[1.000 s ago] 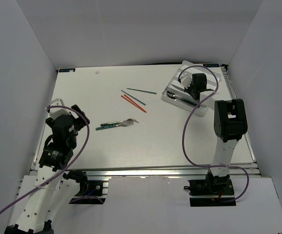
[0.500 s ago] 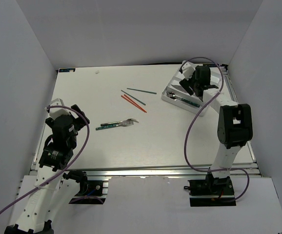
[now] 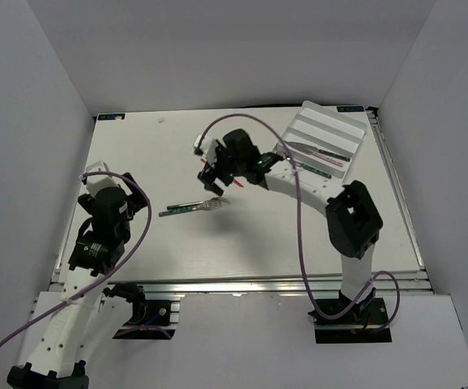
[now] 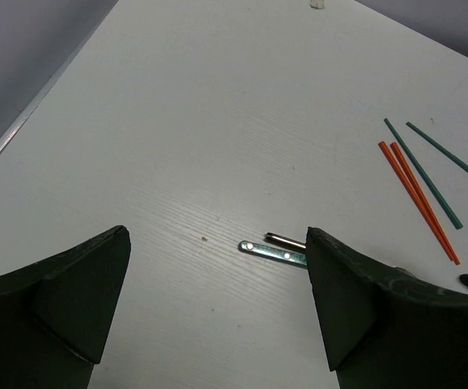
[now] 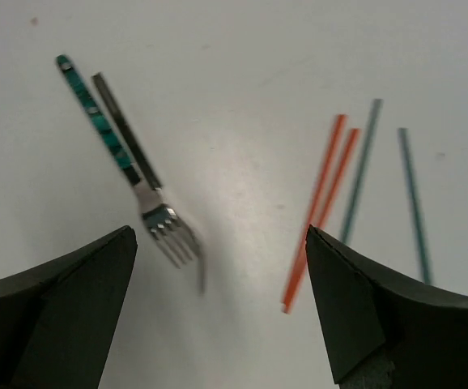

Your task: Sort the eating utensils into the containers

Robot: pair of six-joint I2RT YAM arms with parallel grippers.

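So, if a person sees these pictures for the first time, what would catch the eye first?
Most likely the right arm, stretched far across the table, its open right gripper hanging above the fork and the red-orange chopsticks in the middle. After that, the white tray at the far right corner, with a few utensils lying in it.

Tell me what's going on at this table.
Cutlery is being sorted into the white plastic divided tray, which already holds a few utensils at the far right. The right hand hangs open and empty above the silver fork, the green-handled utensil beside it, and the thin red-orange chopsticks and dark green chopsticks in the middle. The left hand is open too, at the left.
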